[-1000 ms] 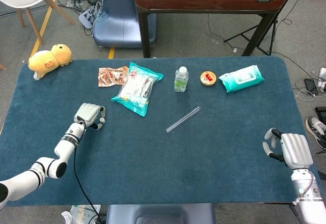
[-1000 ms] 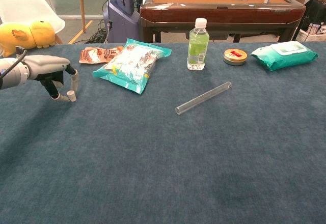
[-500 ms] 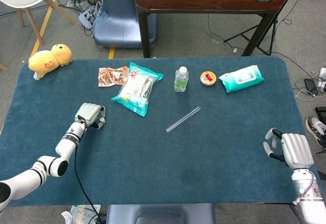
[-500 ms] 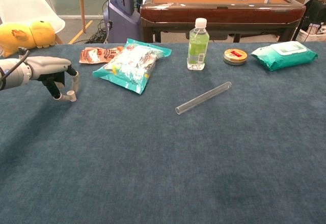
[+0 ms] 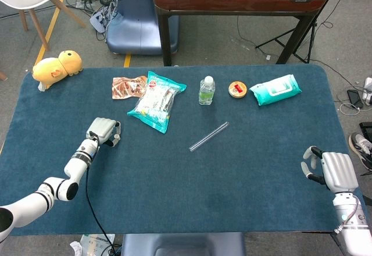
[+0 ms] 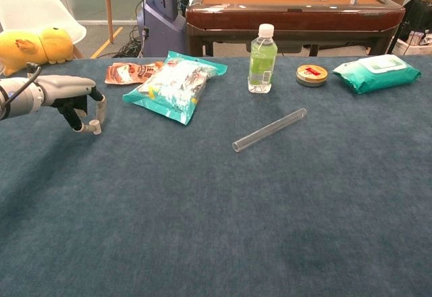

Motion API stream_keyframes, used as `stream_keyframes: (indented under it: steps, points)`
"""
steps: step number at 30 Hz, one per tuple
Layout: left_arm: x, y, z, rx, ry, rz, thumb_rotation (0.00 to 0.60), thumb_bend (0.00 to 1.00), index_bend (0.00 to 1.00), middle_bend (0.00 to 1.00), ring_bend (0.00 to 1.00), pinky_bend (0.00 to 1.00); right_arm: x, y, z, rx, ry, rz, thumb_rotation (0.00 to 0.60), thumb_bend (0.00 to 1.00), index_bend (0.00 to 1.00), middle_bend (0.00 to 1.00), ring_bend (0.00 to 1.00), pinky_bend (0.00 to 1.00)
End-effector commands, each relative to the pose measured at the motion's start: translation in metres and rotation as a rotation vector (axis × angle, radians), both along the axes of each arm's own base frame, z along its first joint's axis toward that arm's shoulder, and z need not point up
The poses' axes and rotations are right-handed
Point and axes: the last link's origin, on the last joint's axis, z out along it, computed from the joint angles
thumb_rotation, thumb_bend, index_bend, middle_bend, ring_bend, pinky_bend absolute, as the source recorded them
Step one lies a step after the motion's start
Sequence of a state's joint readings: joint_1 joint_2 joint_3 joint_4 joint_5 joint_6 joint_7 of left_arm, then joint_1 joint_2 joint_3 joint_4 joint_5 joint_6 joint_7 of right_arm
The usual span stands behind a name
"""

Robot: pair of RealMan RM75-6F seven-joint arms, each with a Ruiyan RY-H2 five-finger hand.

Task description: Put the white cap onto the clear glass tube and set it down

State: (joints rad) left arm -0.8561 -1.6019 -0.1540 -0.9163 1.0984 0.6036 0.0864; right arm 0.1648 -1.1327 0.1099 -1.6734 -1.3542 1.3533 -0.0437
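The clear glass tube [image 5: 208, 137] [image 6: 268, 129] lies on its side at the middle of the blue table, its open end toward me. Far to its left, my left hand [image 5: 102, 131] [image 6: 65, 92] reaches down to the cloth, thumb and a finger pinching the small white cap [image 6: 96, 129] right at the table surface. In the head view the cap is hidden under the hand. My right hand [image 5: 331, 171] rests at the table's near right edge, fingers apart and holding nothing; the chest view does not show it.
Along the back stand a teal snack bag [image 5: 156, 100], an orange packet [image 5: 128, 86], a green drink bottle [image 5: 206, 90], a round tin [image 5: 238, 89] and a wet-wipes pack [image 5: 276, 89]. A yellow plush toy [image 5: 57, 66] sits at the far left corner.
My left hand has hardly moved with the cap at its fingertips. The tube and the right hand have stayed put.
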Motion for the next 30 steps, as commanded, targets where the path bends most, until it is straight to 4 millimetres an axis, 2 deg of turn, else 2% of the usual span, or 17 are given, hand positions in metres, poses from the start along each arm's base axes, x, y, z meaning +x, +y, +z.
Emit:
stream_keyframes:
  steps: [1,8,15,21,25,30]
  points:
    - [0.000,0.000,0.000,0.000,0.000,0.000,0.600,0.31,0.51,1.00,1.00,1.00,0.000,0.000,0.000,0.001,0.000,-0.001,0.600,0.36,0.53,0.68,0.78,0.77]
    - [0.001,0.001,0.003,0.016,-0.021,-0.001,0.600,0.31,0.53,1.00,1.00,1.00,0.001,0.000,0.000,0.002,0.003,0.004,0.600,0.36,0.53,0.68,0.78,0.77]
    - [0.009,-0.005,0.022,0.042,-0.080,-0.037,0.600,0.31,0.53,1.00,1.00,1.00,0.014,-0.012,-0.004,0.047,0.042,0.057,0.600,0.36,0.53,0.68,0.77,0.77]
    - [0.019,-0.019,0.037,0.021,-0.108,-0.065,0.600,0.31,0.53,1.00,1.00,1.00,0.038,-0.041,-0.019,0.140,0.109,0.153,0.600,0.33,0.53,0.72,0.75,0.78]
    - [0.025,-0.031,0.043,-0.008,-0.095,-0.076,0.600,0.31,0.52,1.00,1.00,1.00,0.053,-0.067,-0.033,0.205,0.152,0.203,0.600,0.26,0.53,0.81,0.79,0.86]
    - [0.031,-0.045,0.050,-0.016,-0.094,-0.088,0.600,0.31,0.52,1.00,1.00,1.00,0.072,-0.095,-0.054,0.284,0.205,0.253,0.600,0.25,0.53,0.86,0.84,0.91]
